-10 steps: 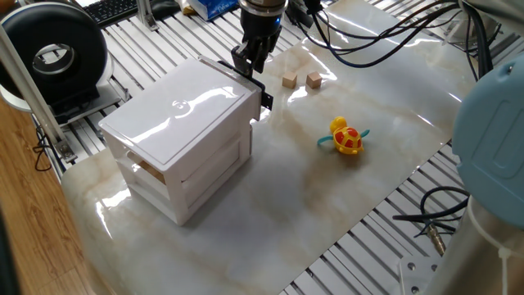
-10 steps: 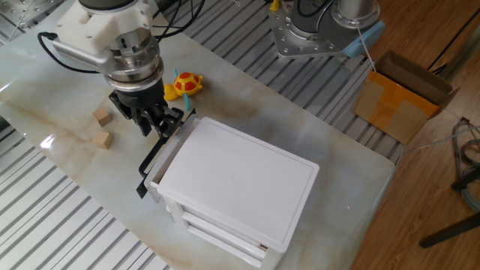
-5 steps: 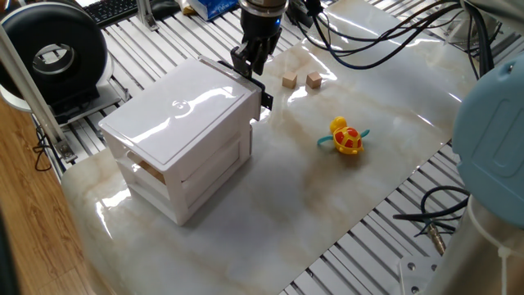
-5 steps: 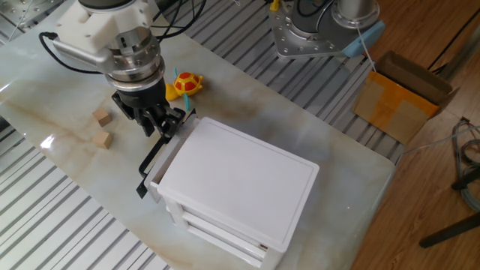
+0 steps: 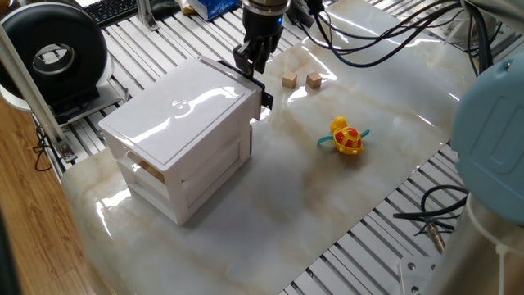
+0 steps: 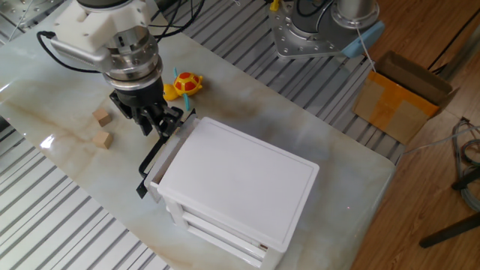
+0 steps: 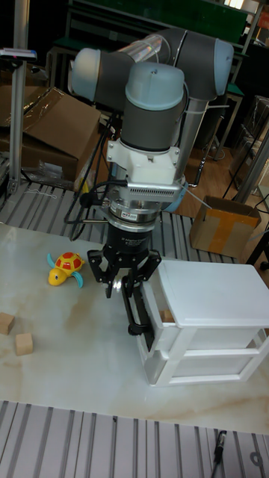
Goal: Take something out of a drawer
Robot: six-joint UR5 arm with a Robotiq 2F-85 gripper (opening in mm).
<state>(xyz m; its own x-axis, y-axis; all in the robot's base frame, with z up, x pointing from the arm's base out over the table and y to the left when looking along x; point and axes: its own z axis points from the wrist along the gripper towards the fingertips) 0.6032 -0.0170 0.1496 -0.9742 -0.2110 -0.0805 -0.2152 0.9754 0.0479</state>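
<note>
The white two-tier box (image 5: 180, 111) (image 6: 240, 180) (image 7: 213, 295) stands on the marble table. Its top tier is the drawer (image 6: 159, 174) (image 7: 152, 302), which sits pulled out a small way; a narrow gap shows behind its front in the tall fixed view. A black bar handle runs across the drawer front. My gripper (image 5: 248, 65) (image 6: 161, 126) (image 7: 125, 290) points down at that front, its fingers closed on the upper end of the handle. Part of the inside of the drawer shows, with a small wooden cube in it.
A yellow and red toy turtle (image 5: 346, 137) (image 6: 187, 83) (image 7: 65, 267) lies beside the arm. Two small wooden cubes (image 5: 289, 80) (image 6: 102, 116) (image 7: 24, 343) sit near the table edge. A cardboard box (image 6: 405, 97) stands on the floor beyond the table.
</note>
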